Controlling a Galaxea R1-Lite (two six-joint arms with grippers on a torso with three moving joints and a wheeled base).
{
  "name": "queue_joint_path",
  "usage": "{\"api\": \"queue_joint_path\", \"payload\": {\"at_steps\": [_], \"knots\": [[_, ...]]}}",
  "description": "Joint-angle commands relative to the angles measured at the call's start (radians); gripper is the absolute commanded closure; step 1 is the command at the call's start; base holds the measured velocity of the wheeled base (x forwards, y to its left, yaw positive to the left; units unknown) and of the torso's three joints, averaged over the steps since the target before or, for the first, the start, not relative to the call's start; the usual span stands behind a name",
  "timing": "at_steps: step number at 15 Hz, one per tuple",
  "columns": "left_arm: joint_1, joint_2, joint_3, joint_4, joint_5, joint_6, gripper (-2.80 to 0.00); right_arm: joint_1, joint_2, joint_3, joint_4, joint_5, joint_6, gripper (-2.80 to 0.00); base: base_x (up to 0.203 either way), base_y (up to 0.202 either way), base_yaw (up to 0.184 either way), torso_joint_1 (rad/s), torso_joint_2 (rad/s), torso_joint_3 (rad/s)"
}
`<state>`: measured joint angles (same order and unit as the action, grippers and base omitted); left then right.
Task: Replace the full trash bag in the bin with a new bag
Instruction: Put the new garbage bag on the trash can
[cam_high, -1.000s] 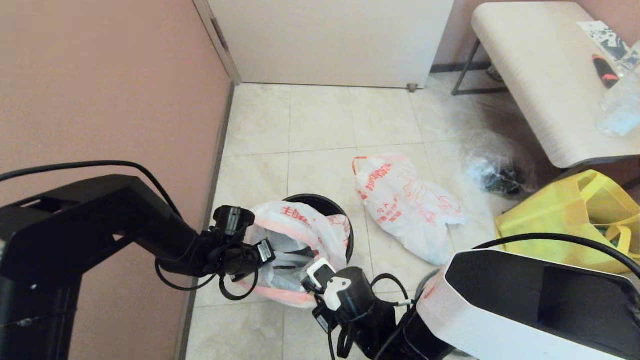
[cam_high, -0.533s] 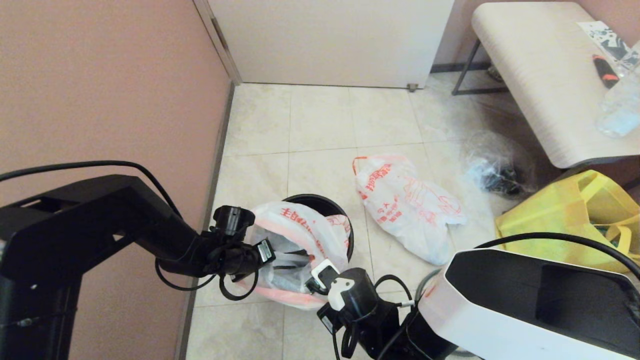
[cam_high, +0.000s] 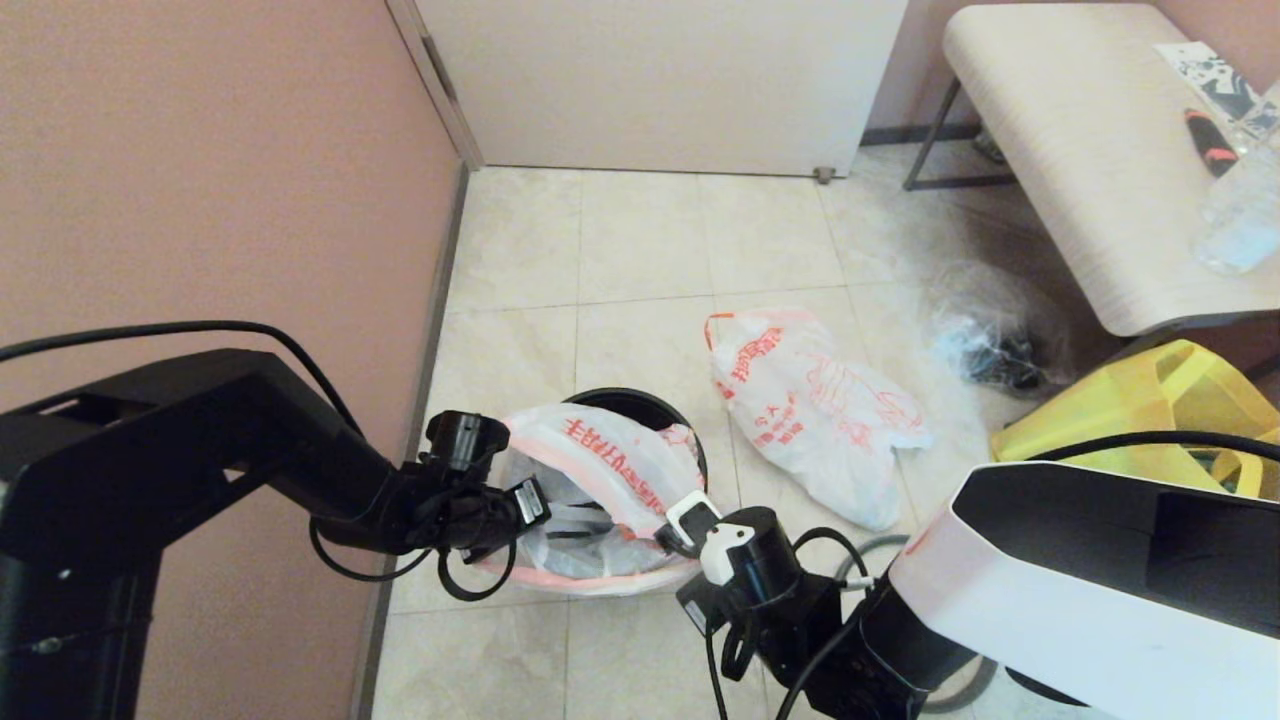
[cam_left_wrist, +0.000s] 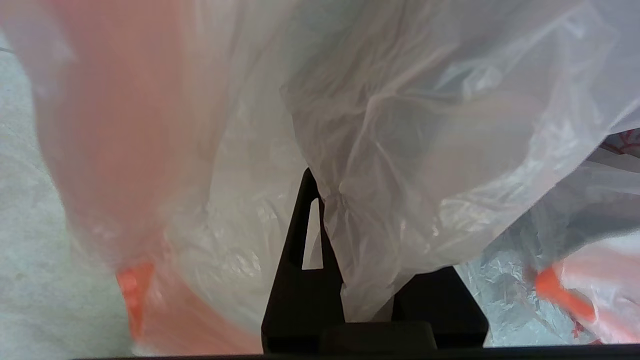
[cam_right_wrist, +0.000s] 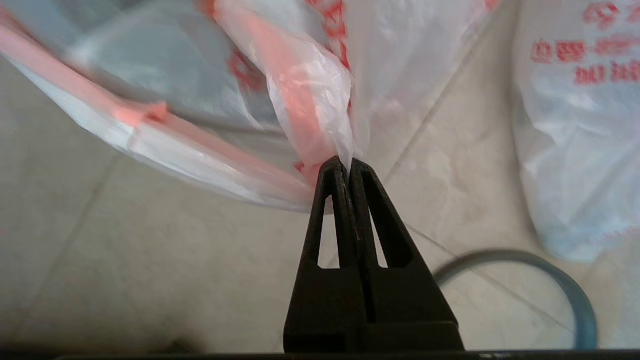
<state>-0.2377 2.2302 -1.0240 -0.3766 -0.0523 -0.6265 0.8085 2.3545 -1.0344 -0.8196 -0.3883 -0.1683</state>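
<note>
Over bin, right claw (cam_high: 678, 518) dragged new bag (cam_high: 600, 470) rightward.

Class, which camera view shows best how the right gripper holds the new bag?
The right wrist view: the right gripper is shut on a pinched fold of the new bag. The head view shows only its wrist beside the bag over the bin. The left wrist view misses it.

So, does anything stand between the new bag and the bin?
Nothing visible does. The left end effector and right end effector hold the new bag over the bin; the full trash bag lies apart on the floor.
</note>
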Motion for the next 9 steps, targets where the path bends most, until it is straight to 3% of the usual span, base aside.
{"api": "queue_joint_path", "payload": {"at_steps": [1,5,9], "knots": [[0.0,0.0,0.001,-0.002,0.0,-0.004,0.0,-0.007,0.022,0.013,-0.004,-0.017,-0.002,0.0,0.0,0.0,0.0,0.0,0.0,0.0],[0.0,-0.005,0.002,-0.002,-0.002,-0.004,0.0,-0.029,0.104,0.006,-0.004,-0.04,-0.005,0.0,0.0,0.0,0.0,0.0,0.0,0.0],[0.001,-0.006,0.004,-0.002,-0.007,-0.004,0.0,-0.081,0.152,-0.113,-0.004,-0.04,-0.016,0.0,0.0,0.0,0.0,0.0,0.0,0.0]]}}
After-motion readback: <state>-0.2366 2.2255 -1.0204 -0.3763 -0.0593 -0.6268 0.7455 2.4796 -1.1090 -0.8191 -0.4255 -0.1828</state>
